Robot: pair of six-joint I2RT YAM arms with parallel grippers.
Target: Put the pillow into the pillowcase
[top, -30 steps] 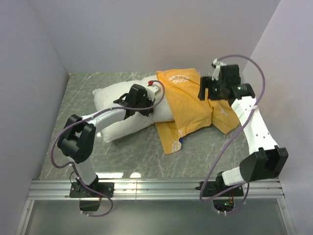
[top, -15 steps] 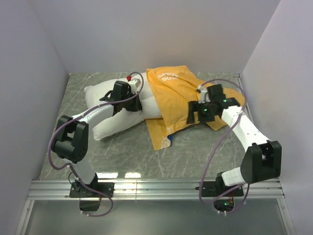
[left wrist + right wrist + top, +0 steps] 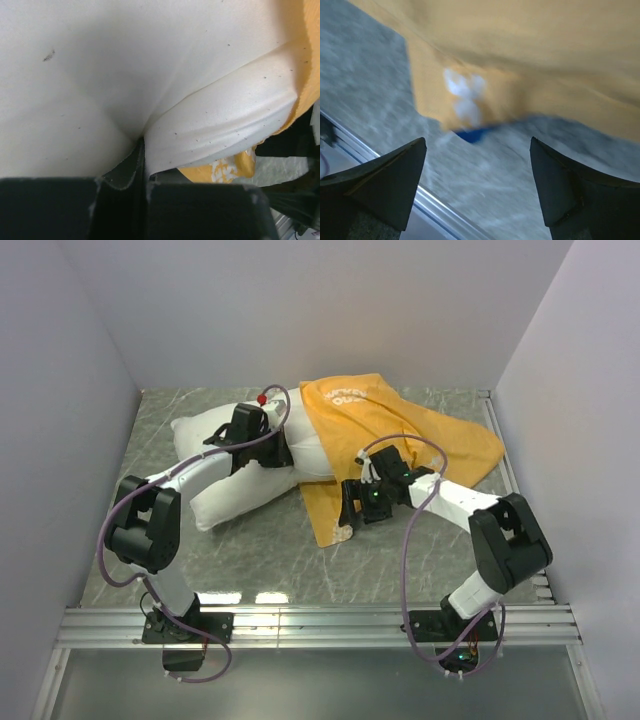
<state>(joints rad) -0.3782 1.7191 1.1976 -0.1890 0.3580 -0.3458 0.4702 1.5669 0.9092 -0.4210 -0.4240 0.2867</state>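
The white pillow (image 3: 235, 465) lies across the left middle of the table, its right end under the orange-yellow pillowcase (image 3: 400, 435). My left gripper (image 3: 283, 450) sits on the pillow beside the case's mouth. In the left wrist view it (image 3: 142, 165) is shut on a fold of the pillow (image 3: 100, 75), with the orange pillowcase (image 3: 306, 70) at the right edge. My right gripper (image 3: 350, 508) hangs low over the case's near-left flap. In the right wrist view it (image 3: 477, 145) stands open over bare table, with the pillowcase (image 3: 520, 45) and its blue corner (image 3: 472, 134) just ahead.
The grey marbled table (image 3: 250, 560) is walled in at the left, back and right. An aluminium rail (image 3: 320, 625) runs along the near edge and also shows in the right wrist view (image 3: 440, 210). The right arm's purple cable (image 3: 410, 540) loops over the table.
My right arm has swung from the back right, across the pillowcase, down to its near-left flap. The case's right side now lies spread out. My left gripper dragged the pillow left, then held almost still.
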